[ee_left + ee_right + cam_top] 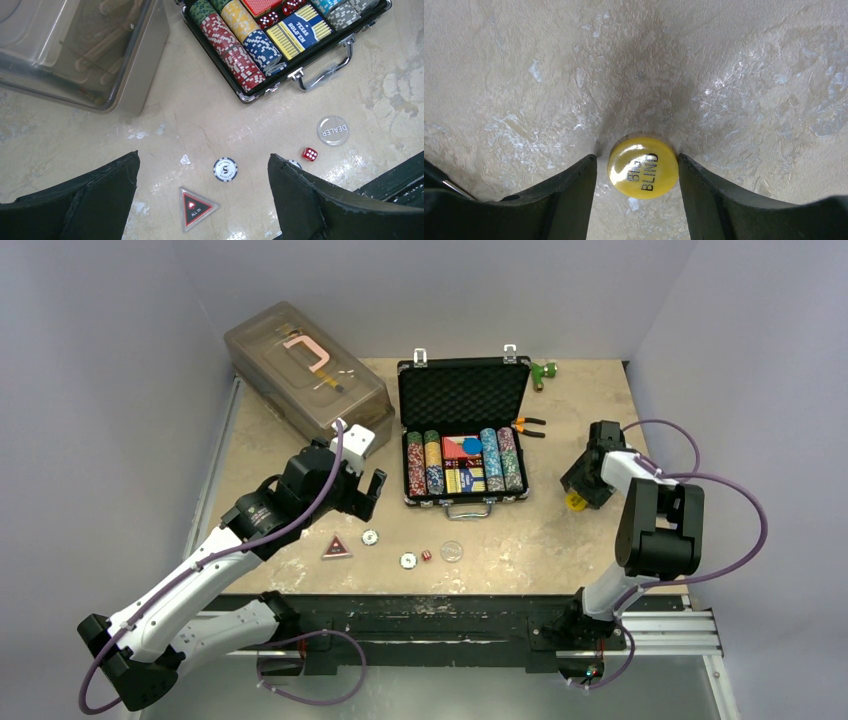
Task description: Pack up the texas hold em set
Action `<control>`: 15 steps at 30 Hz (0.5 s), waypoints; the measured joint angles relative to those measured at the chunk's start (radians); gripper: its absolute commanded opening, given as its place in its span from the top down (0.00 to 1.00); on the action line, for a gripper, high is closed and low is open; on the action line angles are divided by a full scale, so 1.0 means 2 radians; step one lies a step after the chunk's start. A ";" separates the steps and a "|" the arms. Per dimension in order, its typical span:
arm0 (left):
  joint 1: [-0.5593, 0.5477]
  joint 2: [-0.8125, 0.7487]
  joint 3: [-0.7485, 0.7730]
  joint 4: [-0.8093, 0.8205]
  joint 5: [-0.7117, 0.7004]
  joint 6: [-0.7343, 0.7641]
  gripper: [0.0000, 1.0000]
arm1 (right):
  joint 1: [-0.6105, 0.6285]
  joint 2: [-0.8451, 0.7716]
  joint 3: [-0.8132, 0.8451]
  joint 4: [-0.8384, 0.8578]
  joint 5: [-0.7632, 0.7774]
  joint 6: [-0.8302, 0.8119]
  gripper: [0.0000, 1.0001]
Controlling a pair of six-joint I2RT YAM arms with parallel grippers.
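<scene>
Right gripper (636,159) straddles glossy yellow round plastic "BIG BLIND" disc (642,167), jaws half-spread, not yet pinching. Disc lies on table (560,540), 3 o'clock of open black ribbed briefcase (462,395). Best: centre disc, squeeze evenly. Left gripper (362,490) spread wide, empty.

Left arm (200,570), right arm (650,530): white link shells, black joint housings; purple cables looping alongside; white camera block (360,443) at left wrist; left gripper (203,157) fingers (320,200) matte black, wedge-shaped.
</scene>
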 measured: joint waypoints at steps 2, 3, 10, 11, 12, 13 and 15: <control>0.000 0.000 0.000 0.000 0.000 0.000 0.05 | 0.000 -0.001 -0.001 0.001 0.000 -0.001 0.42; 0.000 0.000 0.000 0.000 0.000 0.000 0.05 | 0.000 -0.001 -0.001 0.001 0.000 -0.002 0.42; 0.000 0.000 0.000 0.000 0.000 0.000 0.05 | 0.000 0.001 -0.001 0.000 -0.003 -0.018 0.45; 0.000 0.000 0.000 0.000 0.000 0.000 0.05 | 0.000 0.001 -0.001 0.000 -0.003 -0.020 0.46; 0.000 0.000 0.000 0.000 0.000 0.000 0.05 | 0.000 0.002 -0.001 -0.001 -0.003 -0.024 0.48; 0.000 0.000 0.000 0.000 0.000 0.000 0.05 | 0.000 0.003 0.000 -0.002 -0.003 -0.028 0.50; 0.000 0.000 0.000 0.000 -0.002 0.000 0.05 | 0.000 0.005 0.002 -0.005 -0.002 -0.036 0.53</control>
